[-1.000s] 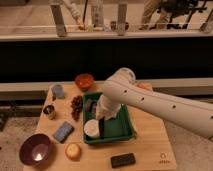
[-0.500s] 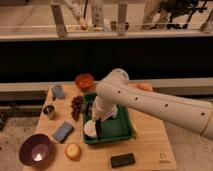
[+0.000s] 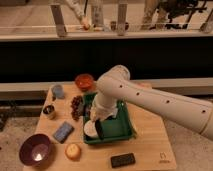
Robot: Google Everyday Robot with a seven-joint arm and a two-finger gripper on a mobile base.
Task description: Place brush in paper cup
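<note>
The paper cup (image 3: 89,130), short and cream-white, stands in the front left of a green tray (image 3: 127,126) in the middle of the wooden table. My gripper (image 3: 96,123) hangs from the white arm right above the cup's right side. A slim dark stick, the brush (image 3: 99,132), points down from the gripper along the cup's right rim. Its bristle head is hidden, and I cannot tell whether its tip is inside the cup or just beside it.
Left of the tray lie dark red grapes (image 3: 76,106), a grey-blue cup (image 3: 57,91), a small metal cup (image 3: 49,111) and a blue-grey pad (image 3: 63,131). An orange bowl (image 3: 84,81) stands behind; a purple bowl (image 3: 35,150), a yellow round thing (image 3: 73,151) and a black block (image 3: 123,160) are in front.
The arm has swung slightly left, bringing the gripper closer over the paper cup. The cup and the other things have not moved.
</note>
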